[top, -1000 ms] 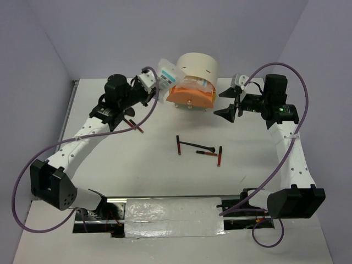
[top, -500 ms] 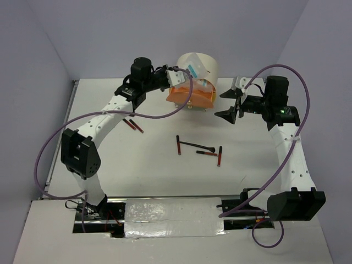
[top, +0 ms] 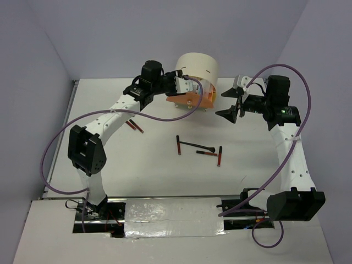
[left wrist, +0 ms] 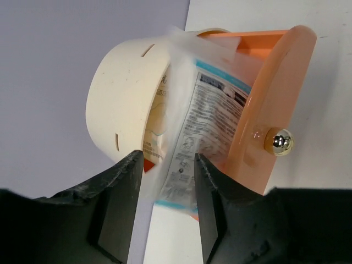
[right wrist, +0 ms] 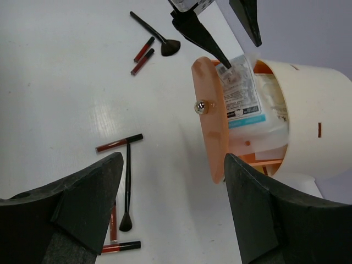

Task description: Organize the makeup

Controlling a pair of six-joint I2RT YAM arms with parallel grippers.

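Nowhere in these views can a word, brand or number be read with certainty. The clearest print is on the white-and-blue packet that stands in the orange drawer of the cream cylinder. In the left wrist view it has a blue band at the top and, under it, many lines of very small dark text, too fine and blurred to read. In the right wrist view the same print is only a grey block above a blue stripe.
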